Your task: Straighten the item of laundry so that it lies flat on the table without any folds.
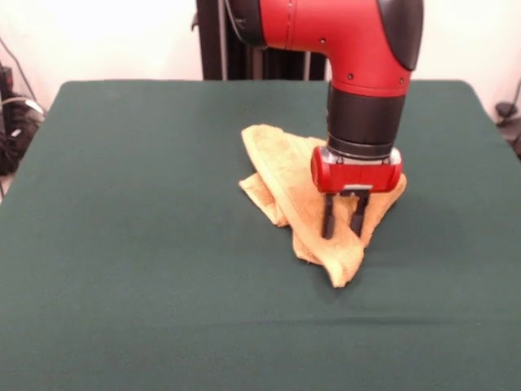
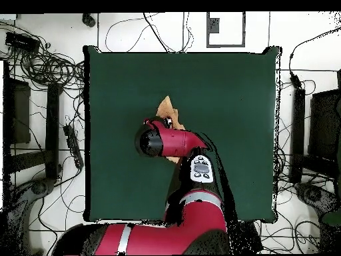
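Observation:
The orange-tan towel (image 1: pixel 281 175) lies crumpled in a folded heap a little right of the middle of the dark green table (image 1: pixel 122 244). One long fold runs toward the near side. My gripper (image 1: pixel 343 235) points straight down over the towel's right part. Its two black fingers (image 1: pixel 328 218) stand apart, with their tips down at the cloth and towel showing between them. In the overhead view the arm covers most of the towel (image 2: pixel 166 107); a pointed corner sticks out above the wrist and a bit more shows below the arm. The gripper itself is partly hidden there.
The table (image 2: pixel 233 100) spreads wide on all sides of the towel. Cables and dark equipment (image 2: pixel 40 67) lie on the floor to the left and right of the table. The robot's pedestal (image 1: pixel 244 49) stands behind the far edge.

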Controlling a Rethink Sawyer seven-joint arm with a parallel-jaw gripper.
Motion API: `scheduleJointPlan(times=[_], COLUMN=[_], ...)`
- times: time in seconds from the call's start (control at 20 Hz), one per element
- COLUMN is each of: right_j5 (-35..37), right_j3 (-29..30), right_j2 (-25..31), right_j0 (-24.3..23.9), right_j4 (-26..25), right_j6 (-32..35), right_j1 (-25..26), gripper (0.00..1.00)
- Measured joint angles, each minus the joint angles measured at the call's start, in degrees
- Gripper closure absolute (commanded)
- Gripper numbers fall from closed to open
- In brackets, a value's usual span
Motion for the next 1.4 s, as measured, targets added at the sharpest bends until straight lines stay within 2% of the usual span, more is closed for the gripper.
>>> scheduleJointPlan(times=[0.8,0.95,1.0,1.4], right_j5=[0.07,1.55,3.98,16.05], right_j3=[-0.7,0.71,1.93,4.8], right_j2=[-0.99,-1.0,-0.99,-0.29], right_j0=[1.08,1.08,0.87,-3.26], right_j4=[0.04,0.04,0.02,-0.02], right_j6=[0.0,0.0,0.0,0.0], right_j1=[0.11,-2.01,-4.58,-15.39], gripper=[1.0,1.0,1.0,1.0])
